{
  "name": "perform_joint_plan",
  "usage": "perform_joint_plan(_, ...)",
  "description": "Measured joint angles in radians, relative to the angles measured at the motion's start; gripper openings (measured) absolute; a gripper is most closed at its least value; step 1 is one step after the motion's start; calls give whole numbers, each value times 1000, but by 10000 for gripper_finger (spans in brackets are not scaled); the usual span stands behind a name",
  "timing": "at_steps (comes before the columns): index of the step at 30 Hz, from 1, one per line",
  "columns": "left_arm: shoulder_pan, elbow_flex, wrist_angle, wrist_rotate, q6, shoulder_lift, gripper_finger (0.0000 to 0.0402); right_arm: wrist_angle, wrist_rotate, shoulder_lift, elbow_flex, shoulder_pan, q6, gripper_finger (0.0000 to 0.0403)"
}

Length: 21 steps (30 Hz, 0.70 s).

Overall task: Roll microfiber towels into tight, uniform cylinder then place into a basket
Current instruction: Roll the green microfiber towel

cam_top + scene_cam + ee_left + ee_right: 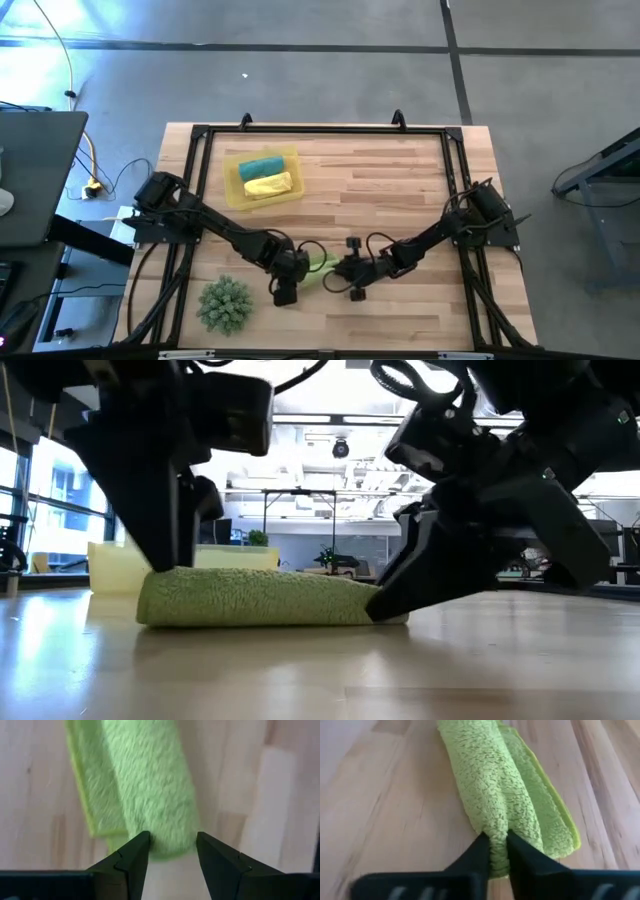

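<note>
Here we have the lime green towel [320, 264] lying on the table [400, 190] near its front edge, between the two hands, already rolled most of the way, with a flat flap [555, 820] not yet wound in along one side. The right hand [495, 851] is clenched on one end of the roll, its fingers pinching the pile. The left hand [172, 845] stands released at the other end, its fingers straddling the tip without squeezing it.

To do this step well, we judge that both ends must turn together, so the cylinder stays even and does not taper. We should keep the pinch low and firm, draw the loose flap under tension as it winds, and let the left hand steady its end rather than drag it sideways. A slack flap would leave a floppy seam that could unroll in the carry.

In the high view the roll's long axis runs roughly across the table, slightly slanted, one end toward each hand. The basket [236, 190] sits well apart at the far left, already holding the teal roll [260, 166] and the yellow roll [268, 185] side by side.
</note>
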Motion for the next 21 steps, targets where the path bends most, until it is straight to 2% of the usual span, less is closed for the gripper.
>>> perform_joint_plan(2, -2, 0, -38, -3, 5, -3, 156, -6, -4, 0, 0, -1, 57, 16)
perform_joint_plan(4, -8, 0, -74, -9, 8, -6, 156, -10, -52, -1, 0, -14, 122, 13)
perform_joint_plan(7, -27, 2, -100, -13, 25, -18, 156, 9, -229, -3, -1, -58, 273, 20)
perform_joint_plan(10, -52, 1, -100, -33, 61, -28, 156, 26, -415, -3, -1, -111, 422, 8)
perform_joint_plan(14, -85, 3, -81, -152, 124, -63, 156, 38, -581, -1, -2, -180, 555, 6)
perform_joint_plan(19, -144, 8, -61, -361, 260, -82, 156, 62, -727, -4, -1, -248, 681, 6)
perform_joint_plan(21, -169, 8, 1, -428, 326, -69, 156, 73, -770, -3, -1, -270, 725, 6)
